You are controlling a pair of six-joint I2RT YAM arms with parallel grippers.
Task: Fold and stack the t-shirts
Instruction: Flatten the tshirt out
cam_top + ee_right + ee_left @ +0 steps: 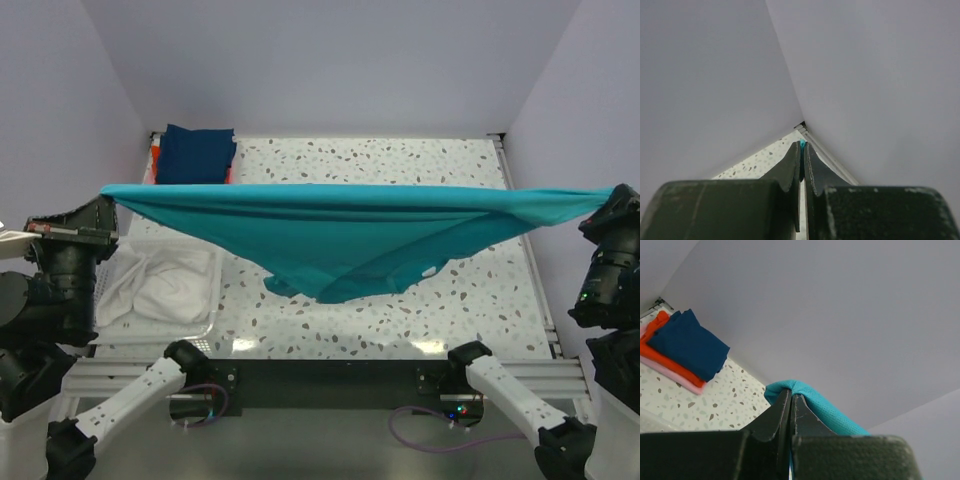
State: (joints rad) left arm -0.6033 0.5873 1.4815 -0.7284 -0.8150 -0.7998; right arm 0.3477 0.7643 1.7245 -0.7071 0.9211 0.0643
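Both of my grippers are pinched shut on the teal t-shirt [350,235], one at each end. My left gripper [791,392] has its two fingers pressed together on a rolled edge of the cloth, high above the left side of the table [400,160]. My right gripper [802,145] is raised above the table's right side, its fingers closed with only a sliver of teal showing between the tips.

Between my two grips the shirt is stretched wide across the table, its upper edge pulled into an almost straight line from side to side. Below that line the cloth sags in a broad V over the middle of the table, with a sleeve and a loose fold bunched at the lowest part. I cannot tell whether that lowest part touches the table.

At the table's near left corner sits a white basket [120,262] with white cloth [170,288] crumpled inside.

At the table's far left corner lies a stack of folded shirts: the navy blue t-shirt [687,342] on top, the orange-red t-shirt [660,354] under it and the pink t-shirt [671,371] at the bottom, each peeking out a little past the one above.
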